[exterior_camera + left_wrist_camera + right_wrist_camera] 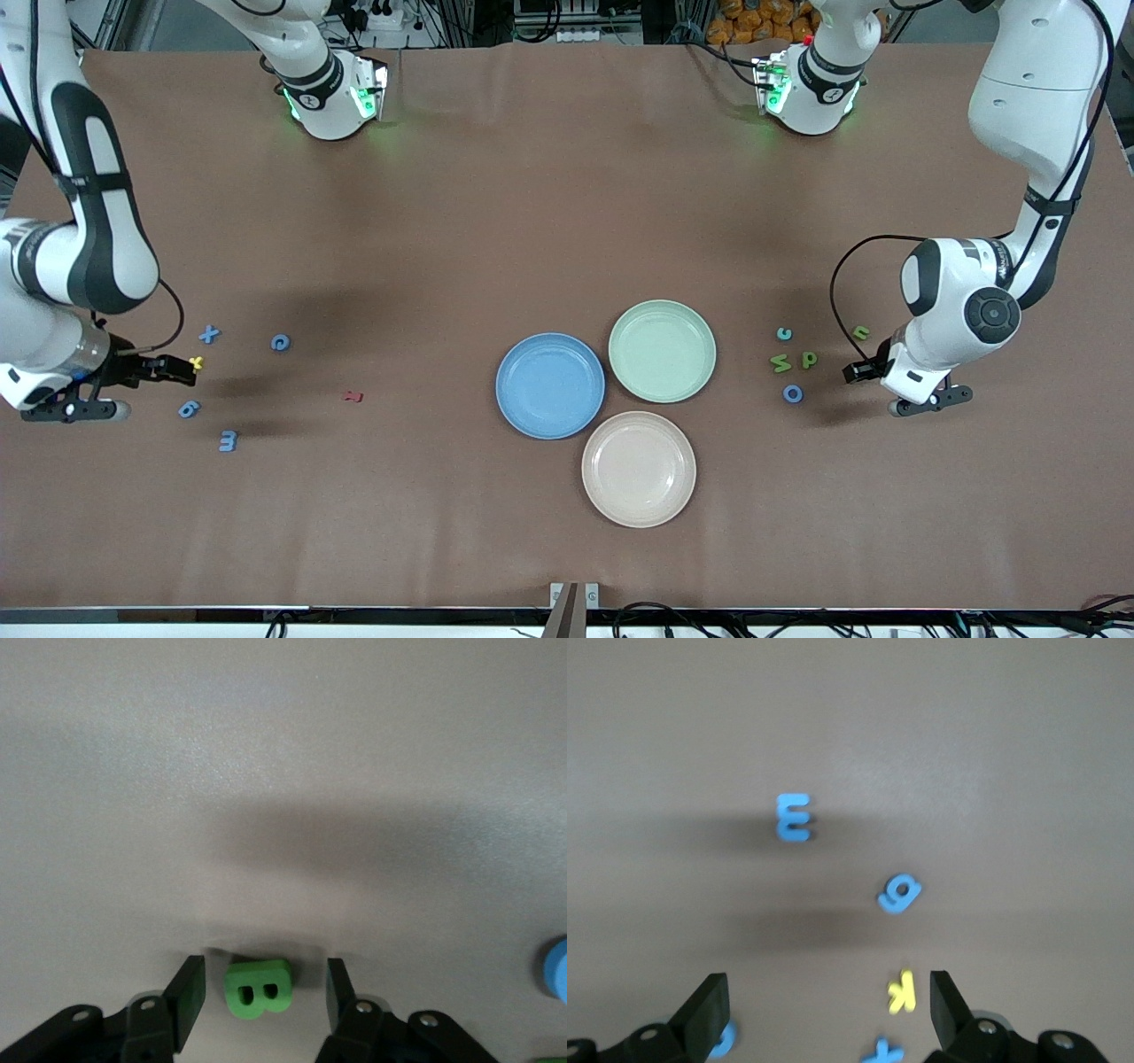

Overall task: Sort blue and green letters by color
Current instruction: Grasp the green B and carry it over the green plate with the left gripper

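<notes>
Left gripper, low in its wrist view, brackets green B without touching, so we'd close squarely; right gripper waits open.

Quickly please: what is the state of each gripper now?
Left gripper: open, fingers either side of the green B, not gripping it yet.
Right gripper: open, holding nothing.

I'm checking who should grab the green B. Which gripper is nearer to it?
Left. The left gripper is down at the green B, one finger on each side. The right gripper is open over the yellow K at the right arm's end of the table.
</notes>
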